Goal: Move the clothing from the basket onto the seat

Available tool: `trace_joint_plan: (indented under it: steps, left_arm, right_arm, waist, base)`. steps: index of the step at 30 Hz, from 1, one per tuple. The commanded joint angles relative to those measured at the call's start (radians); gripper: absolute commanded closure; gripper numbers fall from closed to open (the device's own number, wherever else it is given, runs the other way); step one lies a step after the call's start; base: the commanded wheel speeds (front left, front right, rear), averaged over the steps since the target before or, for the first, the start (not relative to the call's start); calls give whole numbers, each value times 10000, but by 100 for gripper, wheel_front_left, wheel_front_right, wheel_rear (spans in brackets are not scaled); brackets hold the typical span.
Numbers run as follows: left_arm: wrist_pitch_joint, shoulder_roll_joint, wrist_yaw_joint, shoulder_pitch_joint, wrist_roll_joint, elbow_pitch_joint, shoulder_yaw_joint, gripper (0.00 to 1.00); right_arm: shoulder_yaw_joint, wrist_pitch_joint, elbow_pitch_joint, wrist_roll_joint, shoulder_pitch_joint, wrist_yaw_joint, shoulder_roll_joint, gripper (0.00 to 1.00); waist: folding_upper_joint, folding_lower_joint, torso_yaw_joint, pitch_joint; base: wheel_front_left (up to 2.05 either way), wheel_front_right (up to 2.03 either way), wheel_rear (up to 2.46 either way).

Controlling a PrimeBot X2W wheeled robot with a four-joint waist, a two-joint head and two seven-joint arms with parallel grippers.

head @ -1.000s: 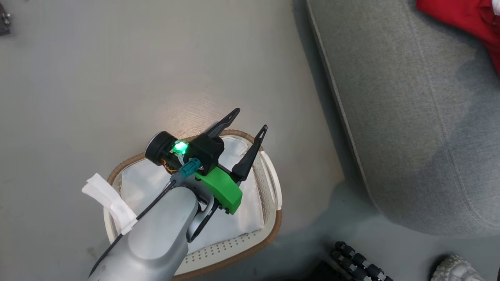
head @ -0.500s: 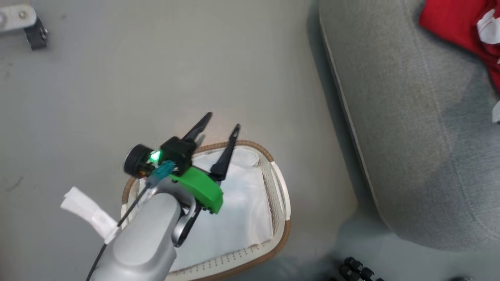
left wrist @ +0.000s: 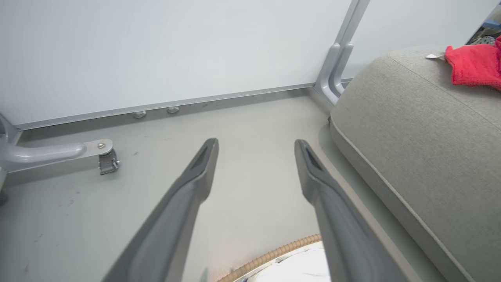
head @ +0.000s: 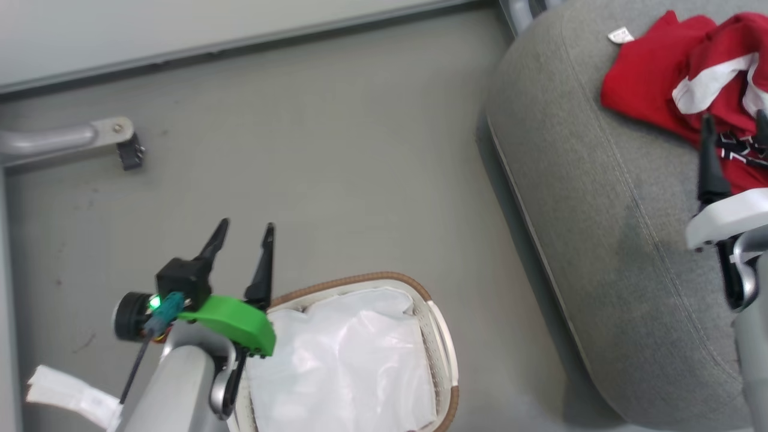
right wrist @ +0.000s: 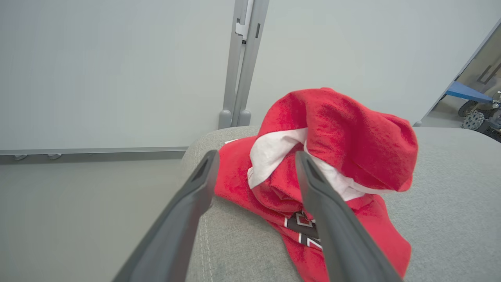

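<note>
Two grippers, both with fingers spread and nothing clamped.

Left gripper (head: 246, 227): over bare grey floor (head: 360, 150), its green wrist shell just beside the basket (head: 360, 280) at the rim's left end. In the left wrist view the left gripper (left wrist: 256, 143) points toward the white wall panel (left wrist: 176, 51), with the brown woven rim of the basket (left wrist: 274, 256) low between the finger roots.

The basket stands on the floor, apart from the seat cushion (head: 600, 210). White cloth liner (head: 348, 360) bunched inside it.

Red jersey (head: 654, 90) lies crumpled on the seat cushion near its far end, white stripe and black-and-white print showing. Small white label (head: 618, 36) on the cushion at the cloth's far edge.

Right gripper (head: 735, 120): above the jersey's near edge. In its wrist view the right gripper (right wrist: 256, 156) frames the red jersey (right wrist: 352, 133), heaped on the seat cushion (right wrist: 450, 196); one finger overlaps the print. Can't tell if the tips touch fabric.

Grey caster leg (head: 72, 138) on the floor at far left, well apart from the basket.
</note>
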State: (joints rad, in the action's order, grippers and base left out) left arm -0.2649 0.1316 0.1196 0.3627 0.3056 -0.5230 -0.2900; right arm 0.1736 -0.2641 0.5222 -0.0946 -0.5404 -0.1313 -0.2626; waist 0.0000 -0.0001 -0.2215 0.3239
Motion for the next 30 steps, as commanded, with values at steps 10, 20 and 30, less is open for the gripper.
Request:
trace_joint_plan:
  steps: [10,20,30]
  left_arm:
    - [9,-268,-321,-1384,-942,539,2488,0]
    - [9,-691,-144,-2685,-1439,1147,3871,0]
    - [9,-802,-15,-3843,-1185,1258,3949,0]
  right_arm:
    - [-989,-3,-708,-786,1448,11,978,0]
    - [-1428,-3,-920,-663,2955,11,1601,0]
    - [-1445,-3,-867,-692,4219,11,1840,0]
  waist:
    - [0,1,1277,-1390]
    - [0,1,1621,-2196]
    - [0,1,1722,-2963]
  base:
    - [0,0,0]
    - [0,0,0]
    - [0,0,0]
